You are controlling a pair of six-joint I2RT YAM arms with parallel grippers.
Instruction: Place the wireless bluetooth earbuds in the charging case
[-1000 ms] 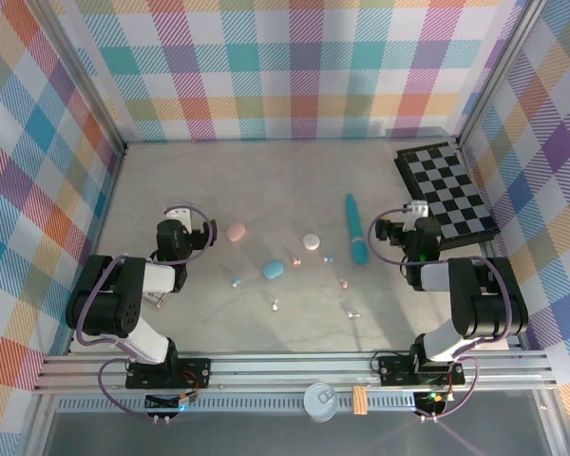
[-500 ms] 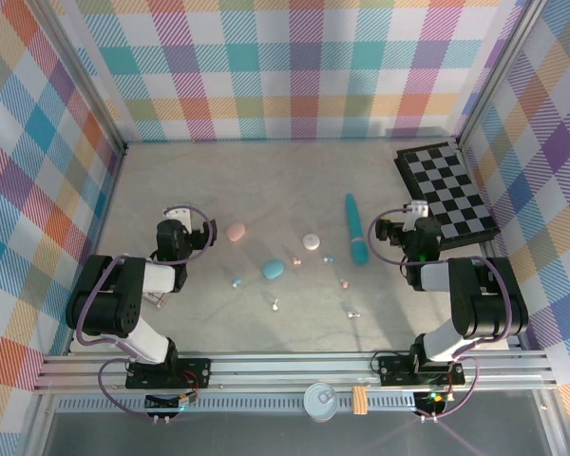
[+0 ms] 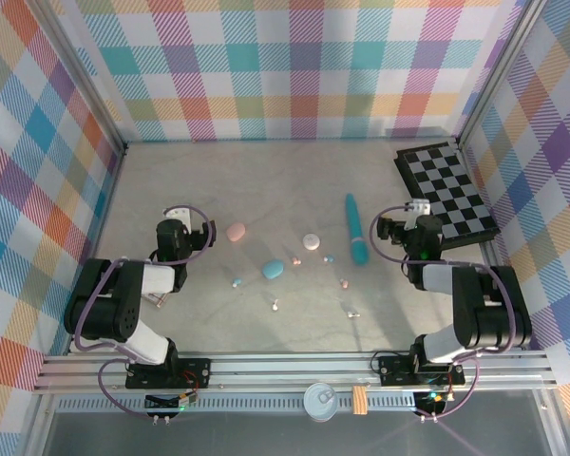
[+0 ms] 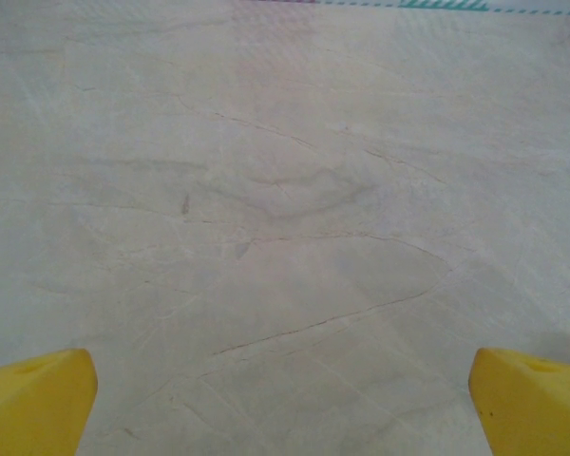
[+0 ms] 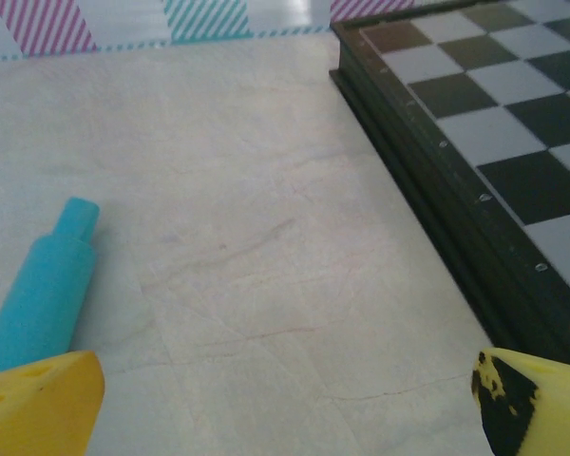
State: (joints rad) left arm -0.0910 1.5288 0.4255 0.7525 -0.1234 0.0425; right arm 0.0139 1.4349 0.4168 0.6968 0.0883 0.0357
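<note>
1. Your left gripper (image 4: 283, 404) is hovering over the bare table (image 4: 285, 190), with its yellow fingers (image 4: 33, 404) spread wide and pinching nothing.
2. The pink case (image 3: 236, 231), blue case (image 3: 273, 269) and white case (image 3: 311, 241) are lying mid-table. Any lettering on them is too small to read.
3. The earbuds (image 3: 295, 258) are lying loose around the cases and apart from them, from a blue earbud (image 3: 237, 282) to a white earbud (image 3: 351, 311). The stem directions are too small to tell.
4. The teal stick (image 3: 356, 228) is lying with its long axis running near to far.
5. Your right gripper (image 5: 285, 404) is hanging spread and empty between the stick and the chessboard (image 5: 475, 142).
</note>
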